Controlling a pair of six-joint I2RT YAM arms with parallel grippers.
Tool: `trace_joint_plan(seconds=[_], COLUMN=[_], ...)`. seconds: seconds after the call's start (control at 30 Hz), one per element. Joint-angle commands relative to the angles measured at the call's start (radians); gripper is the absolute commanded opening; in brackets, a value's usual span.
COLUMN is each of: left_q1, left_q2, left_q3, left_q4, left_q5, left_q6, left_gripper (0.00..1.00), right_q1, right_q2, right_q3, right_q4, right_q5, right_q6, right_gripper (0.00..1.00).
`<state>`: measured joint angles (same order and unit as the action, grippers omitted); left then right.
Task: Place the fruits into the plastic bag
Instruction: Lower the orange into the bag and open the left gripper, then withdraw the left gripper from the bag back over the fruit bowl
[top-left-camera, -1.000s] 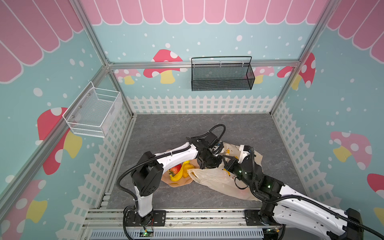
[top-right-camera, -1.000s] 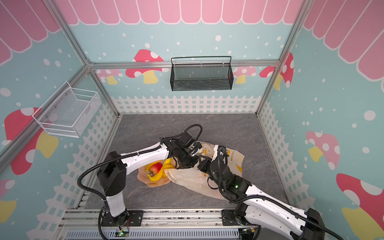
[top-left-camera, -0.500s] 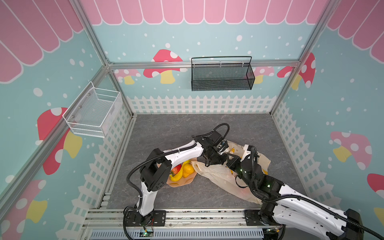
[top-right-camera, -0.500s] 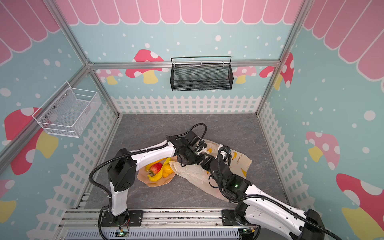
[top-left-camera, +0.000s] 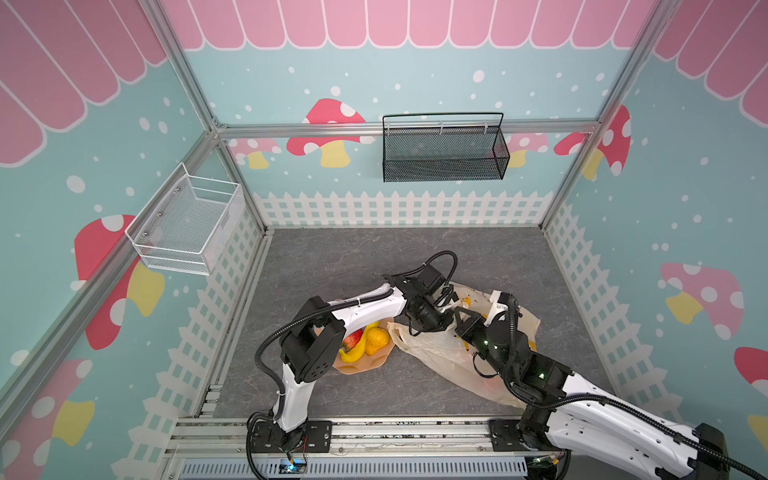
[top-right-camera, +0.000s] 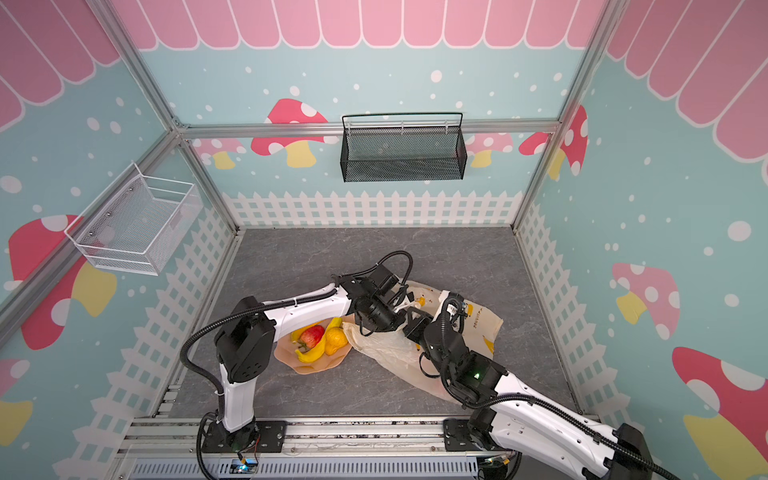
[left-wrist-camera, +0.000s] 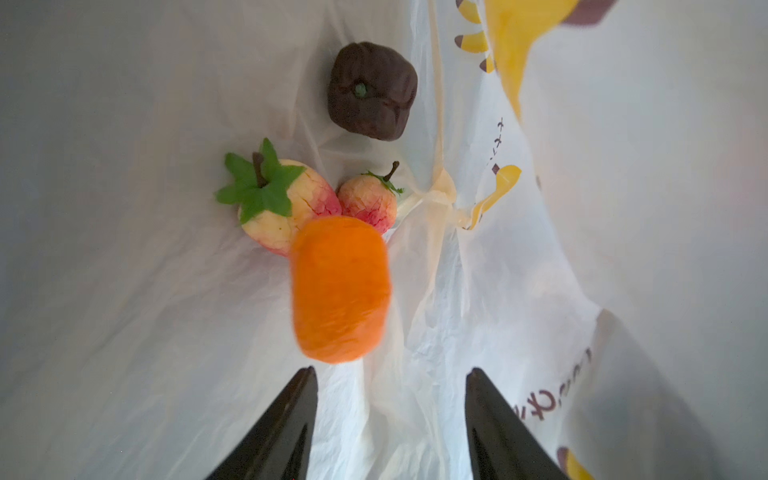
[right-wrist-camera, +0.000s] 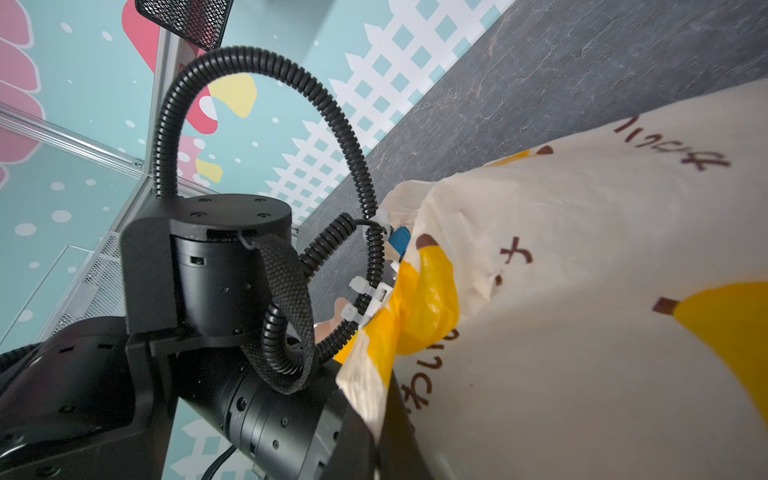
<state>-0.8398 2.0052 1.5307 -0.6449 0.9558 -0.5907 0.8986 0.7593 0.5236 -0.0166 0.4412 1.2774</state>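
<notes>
**Item count by kind**

Bag (left-wrist-camera: 124, 291): 1.
In the bag: strawberries (left-wrist-camera: 282, 203) (left-wrist-camera: 368, 203) 2; orange (left-wrist-camera: 340, 289) 1; brown fruit (left-wrist-camera: 371, 90) 1.
Plate (top-right-camera: 316, 368): 1.
On the plate: red fruit (top-right-camera: 311, 336) 1; pear (top-right-camera: 336, 340) 1; bananas (top-right-camera: 311, 355) 1 clear, and a possible second, mostly hidden behind the red fruit.
White basket (top-left-camera: 187, 224) 1; black basket (top-left-camera: 442, 153) 1.

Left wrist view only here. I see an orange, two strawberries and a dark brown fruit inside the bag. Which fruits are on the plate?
Observer: Bananas, a red fruit and a yellow-orange pear-like fruit lie on the peach plate.
Operator: Where is that plate from the bag?
Observer: Right beside the mouth of the plastic bag, to its left in both top views.
Operator: What holds the mouth up?
Observer: The right tool, apparently shut on the bag's rim.
</notes>
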Motion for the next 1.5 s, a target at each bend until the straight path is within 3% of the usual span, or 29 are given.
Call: trace_joint_plan(seconds=[0.0, 0.93, 1.47], left_q1=[-0.012, 0.191, 0.335], left_q2=[-0.038, -0.262, -0.448], left_q3=[-0.019, -0.205, -0.224], left_q4=[0.048, 0.084, -0.098], left_q5=[0.053, -0.029, -0.129], left_q6=[-0.036, -0.104, -0.012], left_gripper=[0.60, 0.61, 0.59], right_q1=[0.021, 0.021, 0.021], right_q2=[-0.012, -0.091, -0.190], right_q3=[-0.003, -0.011, -0.001], right_q4=[0.066, 0.006, -0.068], right_q5=[-0.075, -0.045, -0.007], right_q6=[0.017, 0.017, -0.003], right_gripper=[0.00, 0.00, 0.00])
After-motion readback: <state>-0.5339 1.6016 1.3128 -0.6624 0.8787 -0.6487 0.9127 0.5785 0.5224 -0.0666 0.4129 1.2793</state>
